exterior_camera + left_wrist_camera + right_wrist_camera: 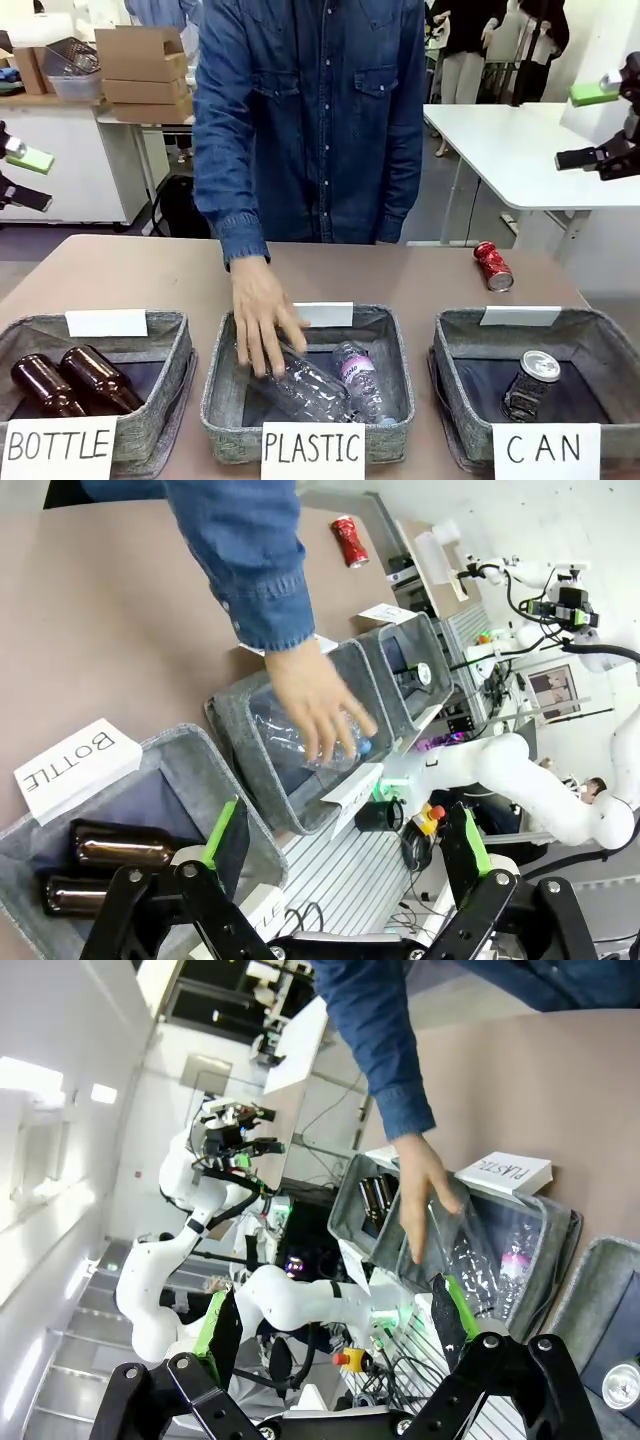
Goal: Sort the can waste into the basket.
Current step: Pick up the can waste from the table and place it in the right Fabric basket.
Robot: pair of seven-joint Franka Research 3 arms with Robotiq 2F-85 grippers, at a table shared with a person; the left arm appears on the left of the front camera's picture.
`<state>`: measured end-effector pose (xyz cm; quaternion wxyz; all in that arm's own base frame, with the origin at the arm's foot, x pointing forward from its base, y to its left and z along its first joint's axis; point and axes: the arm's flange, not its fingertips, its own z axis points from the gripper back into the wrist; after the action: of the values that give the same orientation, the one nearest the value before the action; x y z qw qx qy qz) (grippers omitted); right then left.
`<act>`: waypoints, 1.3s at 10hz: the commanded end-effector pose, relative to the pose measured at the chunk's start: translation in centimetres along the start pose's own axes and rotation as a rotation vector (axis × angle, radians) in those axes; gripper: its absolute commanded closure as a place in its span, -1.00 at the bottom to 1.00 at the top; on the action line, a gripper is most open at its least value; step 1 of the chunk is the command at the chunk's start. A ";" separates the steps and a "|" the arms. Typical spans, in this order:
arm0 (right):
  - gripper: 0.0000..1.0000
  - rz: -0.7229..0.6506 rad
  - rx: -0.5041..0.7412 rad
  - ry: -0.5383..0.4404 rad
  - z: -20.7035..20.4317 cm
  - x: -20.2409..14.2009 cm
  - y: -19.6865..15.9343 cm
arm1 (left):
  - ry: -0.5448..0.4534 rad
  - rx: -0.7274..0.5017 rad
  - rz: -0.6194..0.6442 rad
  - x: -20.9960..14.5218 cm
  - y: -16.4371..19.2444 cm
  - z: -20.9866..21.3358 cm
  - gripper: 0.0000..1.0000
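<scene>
A dented red can [492, 266] lies on its side on the bare table at the far right, also seen in the left wrist view as the red can [349, 541]. A dark can [530, 385] with a silver top lies inside the grey basket [600, 335] signed "CAN", at the front right. The right wrist view catches that dark can [622, 1385] in the basket [592, 1278]. My left gripper [28, 180] hangs open high at the left edge, and my right gripper [590, 125] hangs open high at the right edge. Nothing is between the fingers of either one [348, 850] [330, 1330].
A person in a denim shirt stands at the far side, one hand [262, 322] reaching into the middle "PLASTIC" basket [385, 415] onto clear plastic bottles [330, 385]. The left "BOTTLE" basket [160, 400] holds two brown glass bottles [70, 380].
</scene>
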<state>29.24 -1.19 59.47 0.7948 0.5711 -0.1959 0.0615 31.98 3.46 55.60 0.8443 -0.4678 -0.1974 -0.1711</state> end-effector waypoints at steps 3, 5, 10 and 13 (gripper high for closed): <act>-1.00 0.000 0.000 0.000 0.0 0.0 0.0 | 0.016 -0.004 -0.013 -0.1 0.1 0.3 -1.00; -1.00 0.045 -0.917 0.130 -2.4 2.0 -0.8 | 0.016 -0.004 -0.013 -0.1 0.1 0.3 -1.00; -1.00 0.118 -0.835 0.024 -0.6 3.8 -3.4 | 0.016 -0.004 -0.013 -0.1 0.1 0.3 -1.00; -1.00 0.153 -1.019 0.210 -1.0 7.7 -5.6 | 0.016 -0.004 -0.013 -0.1 0.1 0.3 -1.00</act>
<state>34.90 -3.23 57.31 0.9681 0.1223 -0.2153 0.0371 32.02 3.47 55.51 0.8441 -0.4688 -0.1955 -0.1718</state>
